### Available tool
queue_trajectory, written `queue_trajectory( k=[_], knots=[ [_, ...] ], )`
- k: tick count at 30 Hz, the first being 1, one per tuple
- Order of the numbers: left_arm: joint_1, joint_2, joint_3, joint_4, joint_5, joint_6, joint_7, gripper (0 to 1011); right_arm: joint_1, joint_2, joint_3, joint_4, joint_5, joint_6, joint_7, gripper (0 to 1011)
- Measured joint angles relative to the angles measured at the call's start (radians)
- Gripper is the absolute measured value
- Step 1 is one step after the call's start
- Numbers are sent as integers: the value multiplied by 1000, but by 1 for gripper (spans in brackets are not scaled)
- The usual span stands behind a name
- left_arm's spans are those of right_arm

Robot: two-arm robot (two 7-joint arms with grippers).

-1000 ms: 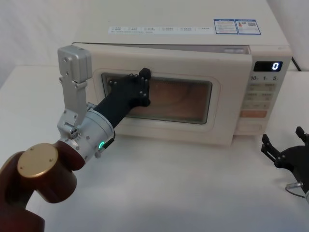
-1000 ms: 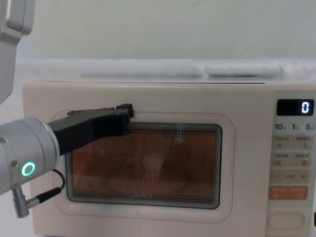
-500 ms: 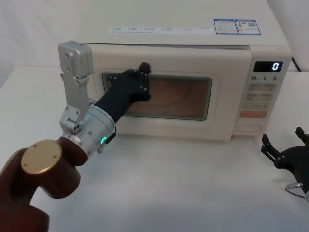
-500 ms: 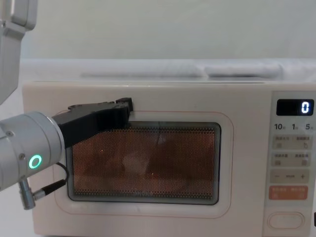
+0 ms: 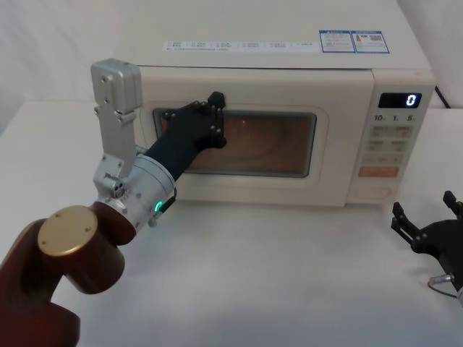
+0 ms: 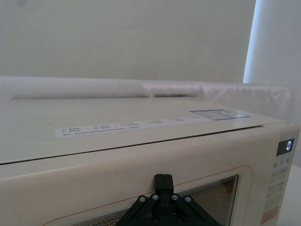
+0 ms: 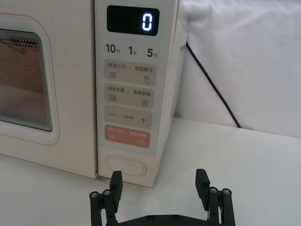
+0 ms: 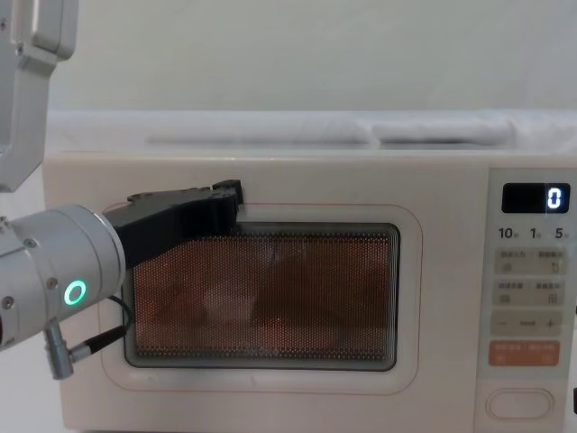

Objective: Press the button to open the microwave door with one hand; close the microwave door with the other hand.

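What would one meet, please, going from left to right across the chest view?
Left gripper on its silver-grey wrist → microwave door window → control panel display, with the button at the panel's foot.

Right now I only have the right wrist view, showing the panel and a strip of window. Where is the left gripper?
Observer: The left gripper rests against the microwave door, at the top edge of the window, left of centre.
Operator: Does the door look shut?
Observer: In the head view its right edge looks almost flush with the control panel; I still see a thin gap along the top.
Operator: Anything lit on that arm?
Observer: A green light shows on its wrist.
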Motion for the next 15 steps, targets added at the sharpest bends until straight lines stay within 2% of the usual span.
queue_trajectory(
  k=[15],
  knots=[
    [-5,-7,-10,14,-1,6,-1,0,0,0,0,0,0,0,0,1002]
  ],
)
